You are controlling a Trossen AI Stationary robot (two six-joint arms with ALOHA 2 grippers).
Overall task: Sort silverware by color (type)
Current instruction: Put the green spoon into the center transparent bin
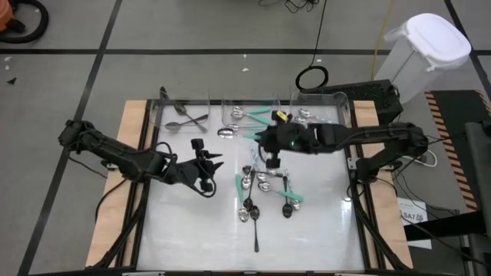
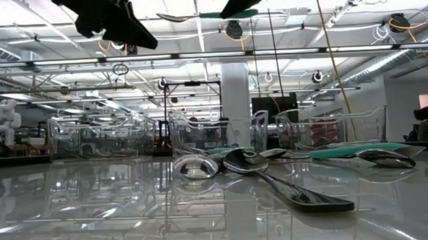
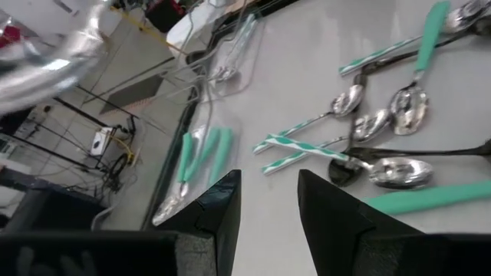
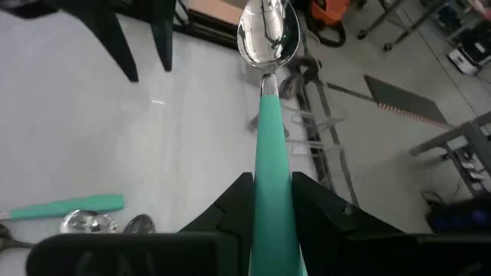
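Teal-handled spoon [image 4: 270, 130] pinched in right tool [image 4: 271, 201] above the counter [image 1: 192, 230] — shallow grip, could slip or twist. Left tool [image 3: 268, 201] spread, empty.

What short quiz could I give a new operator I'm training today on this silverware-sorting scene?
1. True or false: the right pincer is shut on a teal-handled spoon.
2. Is the left pincer holding anything?
3. Multiple choice: the loose spoons lie A) inside the clear bins, B) on the table nearer than the bins, C) on the floor.

Key: 1 true. 2 No, its fingers are apart and empty. 3 B.
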